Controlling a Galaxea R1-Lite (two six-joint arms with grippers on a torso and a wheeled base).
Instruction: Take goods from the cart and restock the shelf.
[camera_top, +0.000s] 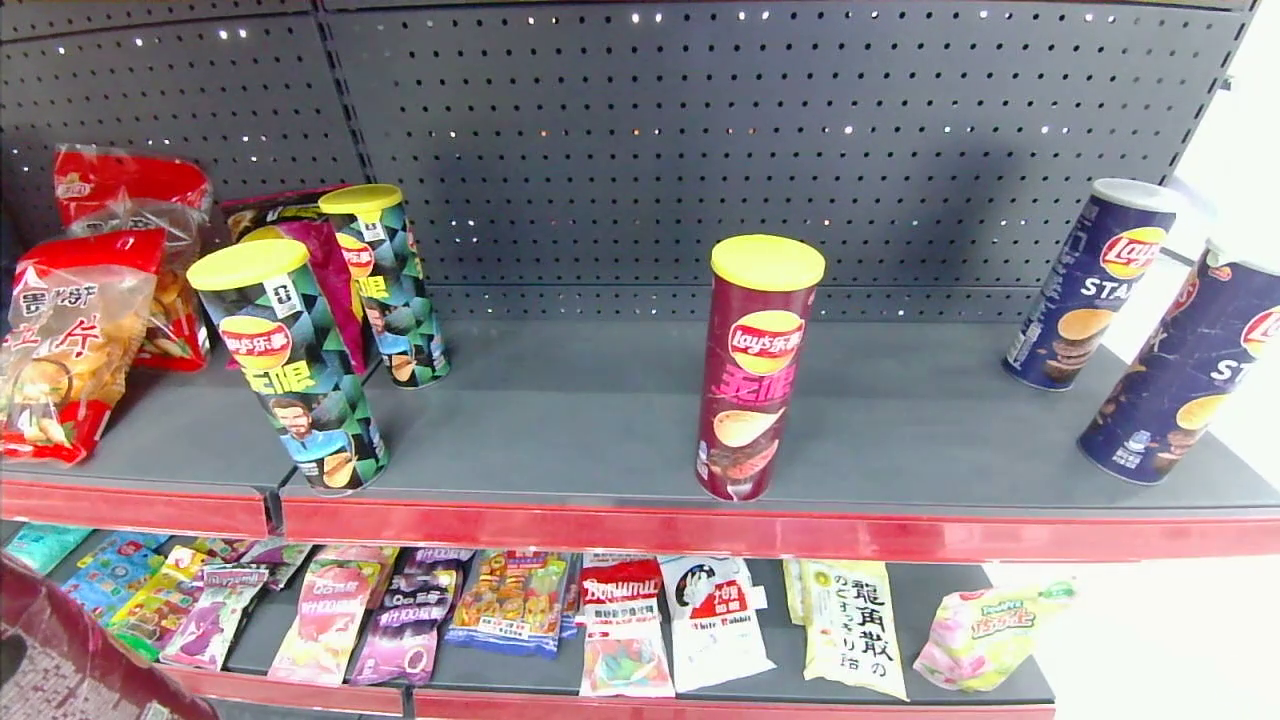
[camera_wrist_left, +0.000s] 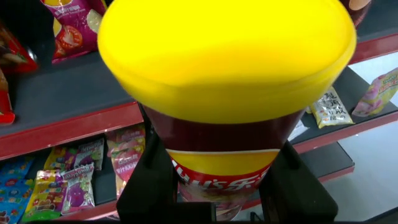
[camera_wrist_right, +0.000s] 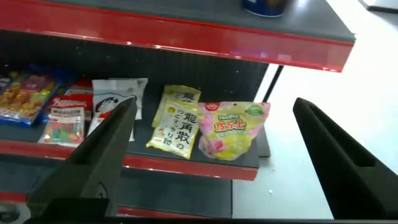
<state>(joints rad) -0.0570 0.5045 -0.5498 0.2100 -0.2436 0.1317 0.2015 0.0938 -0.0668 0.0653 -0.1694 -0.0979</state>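
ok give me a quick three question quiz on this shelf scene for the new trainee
1. Multiple choice: what does the left claw hold? A) a bottle B) a maroon can with a yellow lid C) nothing
2. True or false: the right claw is shut.
3. Fill in: the dark blue cans standing on the upper shelf number ___.
Key: 1 B; 2 false, it is open and empty; 3 two.
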